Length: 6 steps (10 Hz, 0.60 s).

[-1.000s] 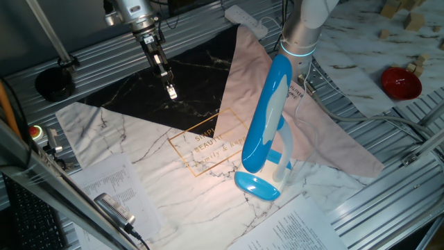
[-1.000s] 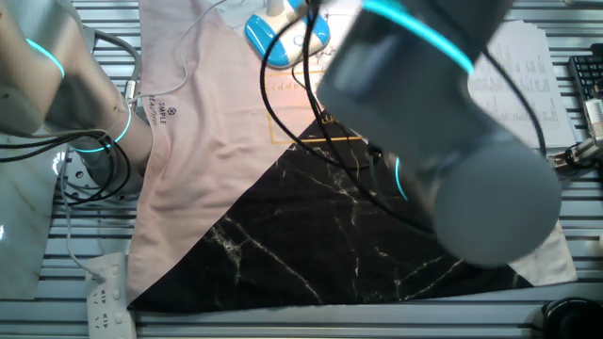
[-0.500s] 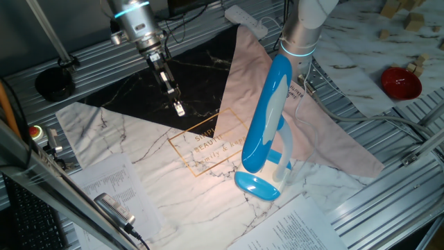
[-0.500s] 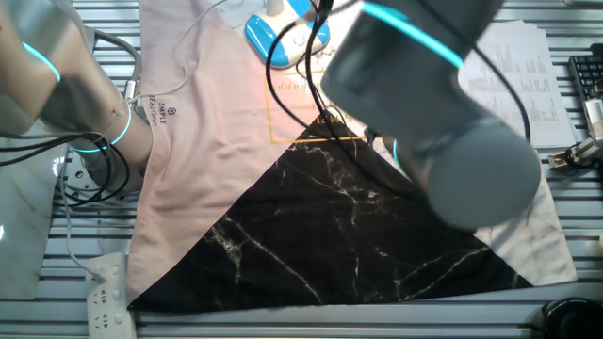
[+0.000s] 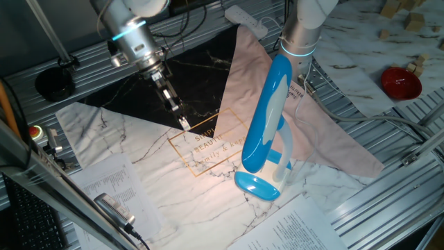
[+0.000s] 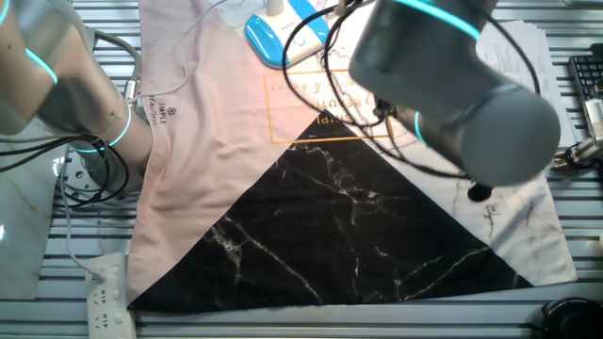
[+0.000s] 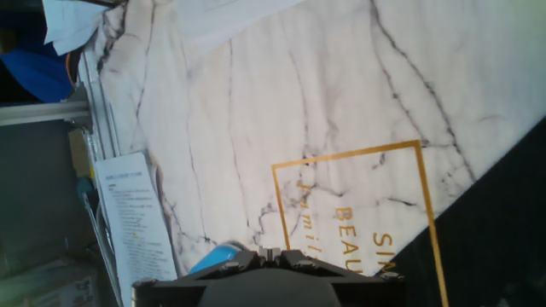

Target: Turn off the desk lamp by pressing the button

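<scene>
The desk lamp [image 5: 267,111] is bright blue and white, with a long oval head tilted over its small blue base [image 5: 257,186]. It stands on the marble mat and lights the mat beneath it. My gripper [image 5: 184,124] points down at the left corner of the gold-framed print [image 5: 208,142], well to the left of the lamp and apart from it. In the hand view the fingertips [image 7: 271,253] sit together with no gap. A sliver of blue [image 7: 217,254] shows beside them. In the other fixed view only the lamp base [image 6: 283,33] shows, and my arm hides the fingers.
A pink cloth [image 5: 326,139] lies behind and right of the lamp. A black marble sheet [image 5: 139,90] lies at the back left. Printed papers [image 5: 111,187] lie at the front left. A second robot's base [image 5: 302,31] stands behind the lamp, and a red bowl [image 5: 400,82] is at the far right.
My gripper has moved down and to the right, from over the black sheet to the corner of the gold frame, nearer the lamp. The lamp has not moved and stays lit.
</scene>
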{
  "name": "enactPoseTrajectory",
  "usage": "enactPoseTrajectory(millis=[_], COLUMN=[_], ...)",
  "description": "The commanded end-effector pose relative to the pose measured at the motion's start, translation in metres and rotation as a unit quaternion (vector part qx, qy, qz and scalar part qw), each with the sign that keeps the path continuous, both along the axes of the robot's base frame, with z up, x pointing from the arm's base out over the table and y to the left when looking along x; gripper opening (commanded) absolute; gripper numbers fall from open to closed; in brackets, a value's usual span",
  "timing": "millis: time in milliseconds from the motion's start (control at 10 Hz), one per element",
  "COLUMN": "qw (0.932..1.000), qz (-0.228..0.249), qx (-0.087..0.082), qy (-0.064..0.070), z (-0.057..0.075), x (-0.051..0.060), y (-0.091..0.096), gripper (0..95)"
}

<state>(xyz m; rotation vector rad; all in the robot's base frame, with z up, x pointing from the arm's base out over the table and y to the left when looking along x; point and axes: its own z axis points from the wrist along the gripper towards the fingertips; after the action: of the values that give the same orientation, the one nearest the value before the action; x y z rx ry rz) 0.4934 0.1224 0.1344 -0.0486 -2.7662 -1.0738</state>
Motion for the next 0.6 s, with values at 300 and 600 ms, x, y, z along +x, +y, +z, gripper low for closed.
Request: enactPoseTrajectory(millis=[300, 600], qw=[0.9992, 0.9979], qz=[0.039, 0.064], qx=[0.003, 0.008], qy=[0.004, 0.003], z=[-0.014, -0.022], x=[-0.006, -0.013], y=[0.036, 0.057], gripper=[0.0, 0.0])
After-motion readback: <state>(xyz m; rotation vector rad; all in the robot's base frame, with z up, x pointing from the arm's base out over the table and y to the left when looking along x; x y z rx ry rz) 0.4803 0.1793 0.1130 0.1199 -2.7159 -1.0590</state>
